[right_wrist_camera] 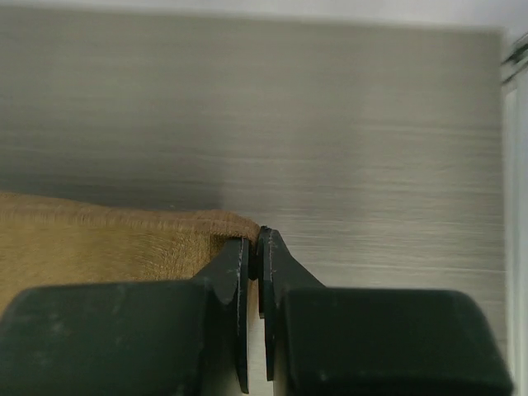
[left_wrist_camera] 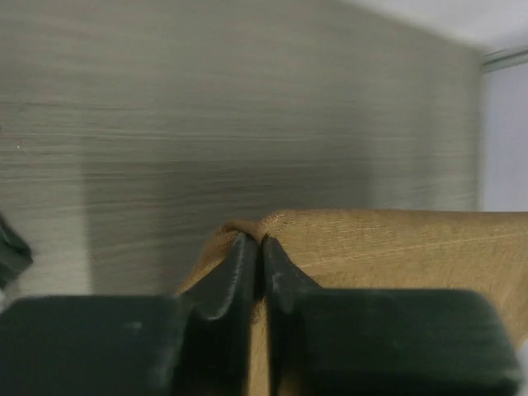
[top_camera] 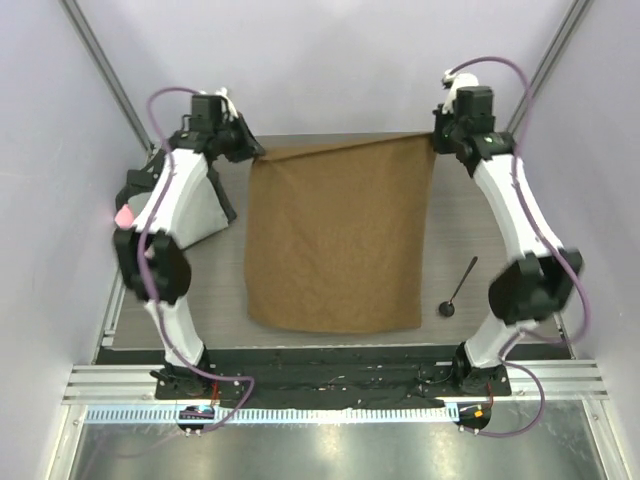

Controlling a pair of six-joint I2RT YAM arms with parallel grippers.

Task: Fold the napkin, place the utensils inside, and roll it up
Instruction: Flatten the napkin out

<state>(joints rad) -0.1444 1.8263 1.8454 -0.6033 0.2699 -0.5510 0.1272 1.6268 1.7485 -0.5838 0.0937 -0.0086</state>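
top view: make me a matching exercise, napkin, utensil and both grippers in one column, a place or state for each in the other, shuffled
Column one:
1. napkin
2. utensil
3. left gripper
4. right gripper

Column two:
A. shut on the napkin's far right corner
B. black, lying on the table right of the napkin, apart from it
C. brown, held up over the middle of the table
D. shut on the napkin's far left corner

Pairs: 1-C, 2-B, 3-D, 4-A
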